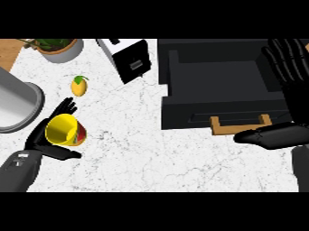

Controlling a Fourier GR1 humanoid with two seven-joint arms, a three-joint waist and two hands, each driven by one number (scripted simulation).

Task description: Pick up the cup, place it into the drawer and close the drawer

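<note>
1. The white speckled marble bench [184, 158] holds everything here.
2. The yellow cup with a red band [66, 131] is at the left side of the bench, standing upright so its open mouth shows.
3. The black left hand [47, 140] is open round the yellow cup — fingers behind it and thumb below it.
4. The black open drawer box [217, 81] sits at the right side of the bench, well apart from the cup.
5. A tan wooden handle [241, 125] sticks out from the front of the drawer.
6. The black right hand [297, 90] is at the right edge, with fingers straight and pointing up — it holds nothing. Its thumb lies just beside the handle.
7. A small yellow fruit with a green leaf [80, 85] lies near the cup, a bit further up the bench.
8. A big grey round metal pot [7, 101] is at the left edge.
9. A white and black box-shaped toaster [127, 58] stands just left of the drawer.
10. A grey pot with a green plant [57, 47] is at the top left.
</note>
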